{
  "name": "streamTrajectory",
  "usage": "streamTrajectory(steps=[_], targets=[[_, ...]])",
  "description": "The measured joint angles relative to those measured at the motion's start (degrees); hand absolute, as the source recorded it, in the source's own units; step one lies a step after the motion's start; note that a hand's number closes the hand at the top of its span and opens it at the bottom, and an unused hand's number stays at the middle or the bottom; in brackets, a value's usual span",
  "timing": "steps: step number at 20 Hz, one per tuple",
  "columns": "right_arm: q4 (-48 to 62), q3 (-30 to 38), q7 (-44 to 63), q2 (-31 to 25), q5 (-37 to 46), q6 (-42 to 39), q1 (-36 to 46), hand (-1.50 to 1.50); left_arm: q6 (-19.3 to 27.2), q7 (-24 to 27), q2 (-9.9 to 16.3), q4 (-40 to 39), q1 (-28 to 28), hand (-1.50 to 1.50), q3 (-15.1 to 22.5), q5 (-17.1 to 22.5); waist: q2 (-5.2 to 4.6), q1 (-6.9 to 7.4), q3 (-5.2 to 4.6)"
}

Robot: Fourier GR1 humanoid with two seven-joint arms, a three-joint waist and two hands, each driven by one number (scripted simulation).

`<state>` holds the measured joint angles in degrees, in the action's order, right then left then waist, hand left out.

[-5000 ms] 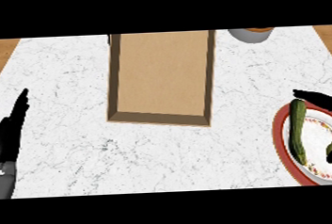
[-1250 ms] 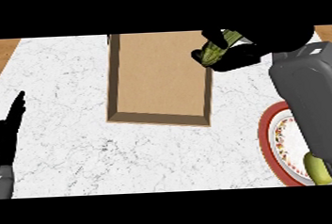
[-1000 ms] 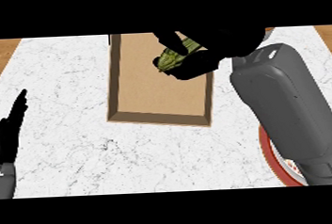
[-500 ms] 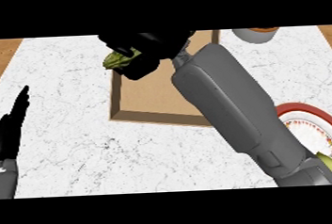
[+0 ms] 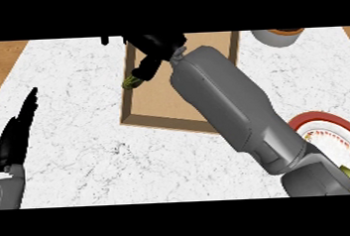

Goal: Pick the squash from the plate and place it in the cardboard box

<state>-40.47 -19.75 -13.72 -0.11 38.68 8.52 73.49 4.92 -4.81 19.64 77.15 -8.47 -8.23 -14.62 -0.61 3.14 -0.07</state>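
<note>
Squash [image 5: 132,82] clamped in right hand [image 5: 154,51] over cardboard box [image 5: 163,103]; forearm hides plate [image 5: 332,133] partly.

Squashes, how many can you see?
1. One squash is in the right hand over the cardboard box; a lemon peeks out on the plate. The arm may hide more.

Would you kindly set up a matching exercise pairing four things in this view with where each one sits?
Things:
1. squash
2. plate
3. left hand
4. bowl

Places:
A. top right, by the counter's far edge
B. left edge, resting open
C. over the box's left wall, under the right hand
D. lower right, behind the forearm

Pairs: 1-C, 2-D, 3-B, 4-A
</note>
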Motion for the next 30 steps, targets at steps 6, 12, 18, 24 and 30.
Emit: streamTrajectory(steps=[6,12,18,24,30], targets=[[4.7,-1.4,-6.0,0.1,-7.6,3.5,2.7,-1.50,-0.1,0.9,-0.5,-0.2,0.3,0.00,0.0,-0.2,-0.13,0.19,0.00],[4.6,3.5,-13.3,0.1,-16.2,4.9,3.7,-1.50,-0.3,1.8,-0.4,-1.5,0.1,0.00,-0.8,0.1,-0.04,-0.50,0.02],[5.4,12.0,-19.5,-3.2,-23.7,-1.2,5.4,-1.50,-0.6,1.0,0.3,-0.5,0.9,0.00,-1.8,0.5,0.15,-1.39,0.05],[6.0,18.1,-21.6,-11.3,-28.8,-10.6,5.8,-1.50,-1.2,1.7,1.0,-0.8,1.5,0.00,-3.0,1.0,0.33,-2.18,0.06],[11.9,23.2,-26.4,-21.6,-30.8,-17.6,6.5,-1.50,-0.2,0.7,-0.4,-0.2,0.4,0.00,-1.7,-0.3,-0.03,-1.64,0.06]])
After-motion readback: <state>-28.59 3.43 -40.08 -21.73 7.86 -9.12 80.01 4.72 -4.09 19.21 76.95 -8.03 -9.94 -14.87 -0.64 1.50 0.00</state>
